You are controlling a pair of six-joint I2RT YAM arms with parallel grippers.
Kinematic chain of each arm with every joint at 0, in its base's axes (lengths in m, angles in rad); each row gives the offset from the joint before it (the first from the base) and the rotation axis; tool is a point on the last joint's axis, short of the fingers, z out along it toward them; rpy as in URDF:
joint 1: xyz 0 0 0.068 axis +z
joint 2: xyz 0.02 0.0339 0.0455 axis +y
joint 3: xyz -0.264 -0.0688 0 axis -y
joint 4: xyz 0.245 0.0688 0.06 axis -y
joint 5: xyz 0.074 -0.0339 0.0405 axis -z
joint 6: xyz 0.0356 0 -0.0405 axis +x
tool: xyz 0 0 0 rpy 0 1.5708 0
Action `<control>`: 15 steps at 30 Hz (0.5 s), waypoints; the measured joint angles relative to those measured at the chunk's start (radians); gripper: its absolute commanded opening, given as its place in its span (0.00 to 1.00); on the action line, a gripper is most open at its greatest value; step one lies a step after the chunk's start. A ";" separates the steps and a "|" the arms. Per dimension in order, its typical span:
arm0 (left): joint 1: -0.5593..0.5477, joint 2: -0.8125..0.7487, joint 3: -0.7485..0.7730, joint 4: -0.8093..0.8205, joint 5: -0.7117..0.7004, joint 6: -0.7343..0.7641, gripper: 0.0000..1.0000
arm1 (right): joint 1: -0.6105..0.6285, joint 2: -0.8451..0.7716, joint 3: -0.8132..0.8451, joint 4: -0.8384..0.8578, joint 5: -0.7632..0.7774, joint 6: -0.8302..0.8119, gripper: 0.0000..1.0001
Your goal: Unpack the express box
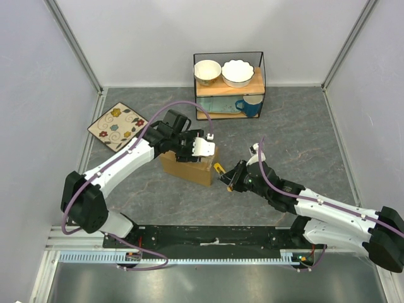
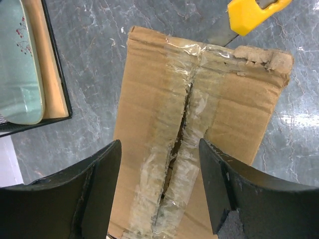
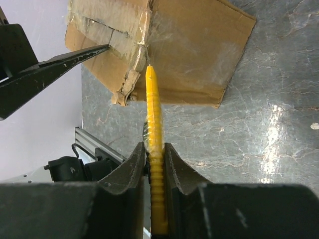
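Flowers are painted on a square plate (image 1: 118,126) that is laid flat at the left of the grey marbled surface (image 1: 303,139), well apart from everything else. To its right, the left arm (image 1: 126,161) is stretched across to the express box (image 1: 187,169), which is set near the middle of the surface with its long side turned slightly askew. The left end effector (image 2: 159,147) is held released over the box's top, its two dark fingers (image 2: 99,184) spread to either side of the taped seam (image 2: 182,124); much of the top is hidden by it in the overhead view. A dark slit is seen along that seam under the wrinkled clear tape, and the cardboard at the near right corner (image 2: 261,56) is torn and ragged. Whether the fingers are pressed on the cardboard or held just above it cannot be told. Behind the box, near but apart from it, a black wire rack (image 1: 218,89) is placed against the back wall; two pale bowls (image 1: 207,71) (image 1: 238,72) are carried on its wooden upper shelf, while a pale green dish (image 2: 20,64) and a blue mug (image 1: 251,106) are kept below. At the box's right end a yellow utility knife (image 3: 152,99) is pointed at the taped upper edge, its tip touching the tape. The knife's handle is clenched between the jaws of the right end effector (image 3: 154,152), and the right arm (image 1: 328,211) is extended from the near right corner.
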 measured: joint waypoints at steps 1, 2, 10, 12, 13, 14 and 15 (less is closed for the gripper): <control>-0.003 -0.001 -0.008 0.006 0.000 0.010 0.73 | 0.000 0.000 -0.001 0.002 -0.002 0.001 0.00; -0.004 -0.003 -0.010 0.013 0.000 0.018 0.73 | 0.000 0.001 -0.002 0.005 -0.003 0.002 0.00; -0.024 -0.011 -0.028 0.065 -0.029 0.078 0.77 | -0.002 0.051 -0.022 0.084 -0.042 0.018 0.00; -0.035 -0.011 -0.035 0.071 -0.039 0.101 0.75 | -0.001 0.065 -0.027 0.101 -0.061 0.018 0.00; -0.041 -0.011 -0.040 0.074 -0.043 0.112 0.74 | -0.001 0.070 -0.028 0.105 -0.072 0.018 0.00; -0.047 -0.011 -0.047 0.079 -0.049 0.123 0.72 | -0.001 0.074 -0.028 0.109 -0.080 0.018 0.00; -0.053 -0.013 -0.058 0.090 -0.054 0.137 0.70 | -0.001 0.077 -0.028 0.112 -0.087 0.018 0.00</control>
